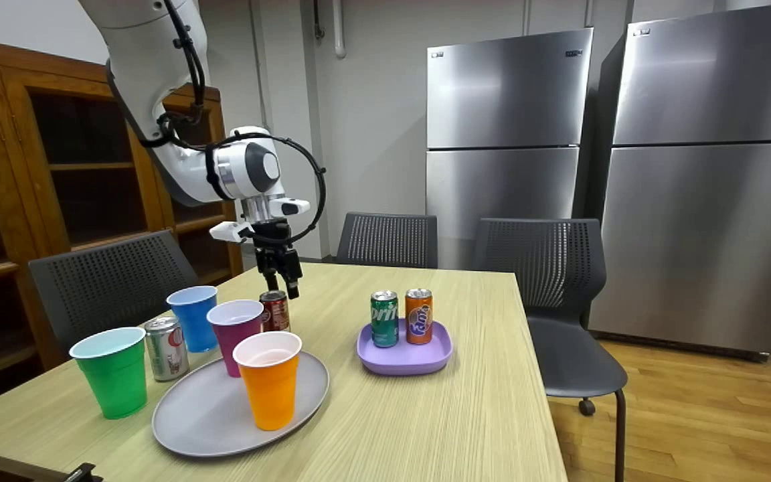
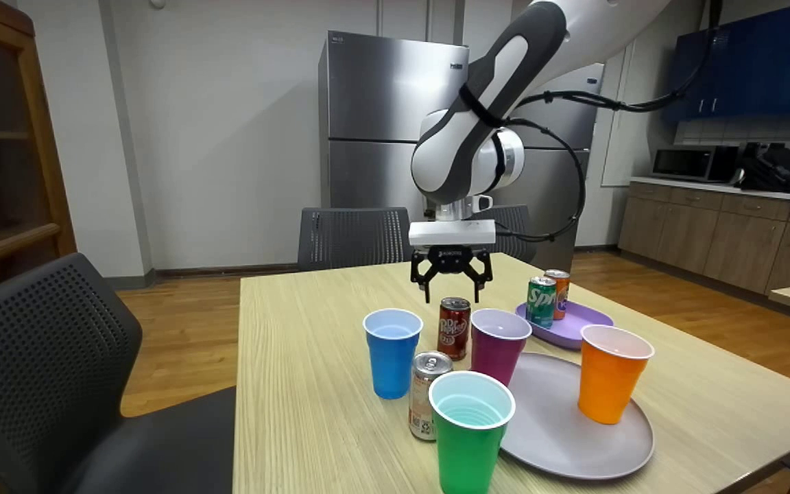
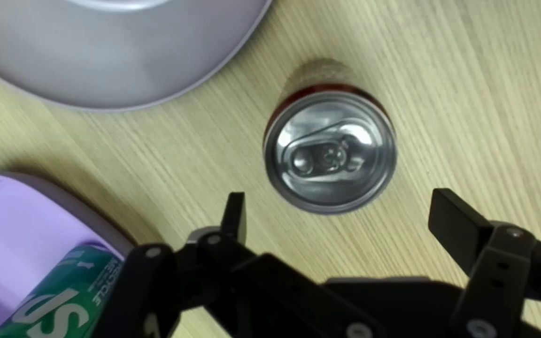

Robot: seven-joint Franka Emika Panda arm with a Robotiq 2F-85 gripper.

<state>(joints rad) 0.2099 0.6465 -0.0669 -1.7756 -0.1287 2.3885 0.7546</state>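
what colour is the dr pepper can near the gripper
The Dr Pepper can is dark red, which shows best in an exterior view.

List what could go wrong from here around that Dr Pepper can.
The open pincer hangs near the top of the Dr Pepper can; lowered off-centre, it might strike the rim and tip it over. A toppled can might then roll into the blue cup or the purple cup standing nearby. The black cable, looping out, could snag.

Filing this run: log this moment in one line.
end effector: open, empty | nearest: red can, upright | purple tray: green can, orange can
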